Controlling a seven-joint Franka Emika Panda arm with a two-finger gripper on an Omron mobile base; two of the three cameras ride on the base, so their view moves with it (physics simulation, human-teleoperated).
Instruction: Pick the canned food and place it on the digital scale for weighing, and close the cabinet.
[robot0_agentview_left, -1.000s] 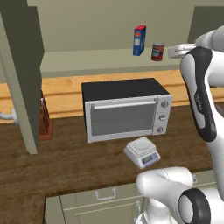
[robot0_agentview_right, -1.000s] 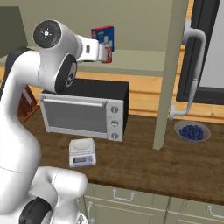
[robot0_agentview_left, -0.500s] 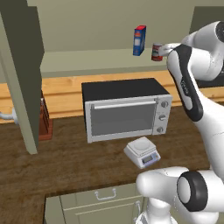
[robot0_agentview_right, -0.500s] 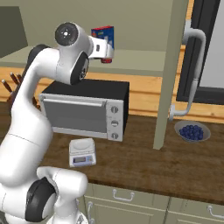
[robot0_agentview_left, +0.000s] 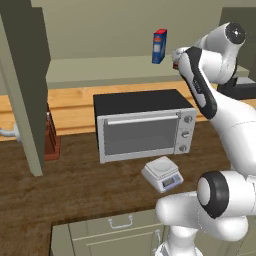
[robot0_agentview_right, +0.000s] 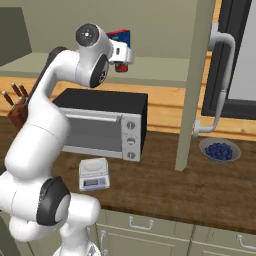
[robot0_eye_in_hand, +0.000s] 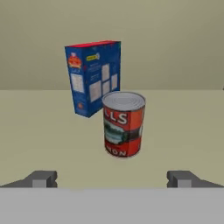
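Pincer (robot0_eye_in_hand: 112, 179) is spread wide, gripping nothing, with the canned food (robot0_eye_in_hand: 124, 124) upright on the cabinet (robot0_eye_in_hand: 183, 131) shelf at its 12 o'clock, clear of both tips; blue box (robot0_eye_in_hand: 93, 78) at 11 behind.

Straight ahead of the gripper (robot0_eye_in_hand: 111, 179), the canned food (robot0_eye_in_hand: 123, 124) has a dull silver metal top and rim and a glossy printed red label. Just behind it and to its left in the hand view, the blue-and-red box (robot0_eye_in_hand: 93, 77) looks like matt printed cardboard. Both stand on the cabinet (robot0_eye_in_hand: 183, 127) shelf, a smooth matt olive-beige surface.

Well below the gripper, the toaster oven (robot0_agentview_left: 142, 125) shows a brushed silver metal front, a matt black top and a grey glass door. The digital scale (robot0_agentview_left: 161, 174) looks like smooth light-grey plastic. The counter (robot0_agentview_left: 75, 185) is dark grained wood.
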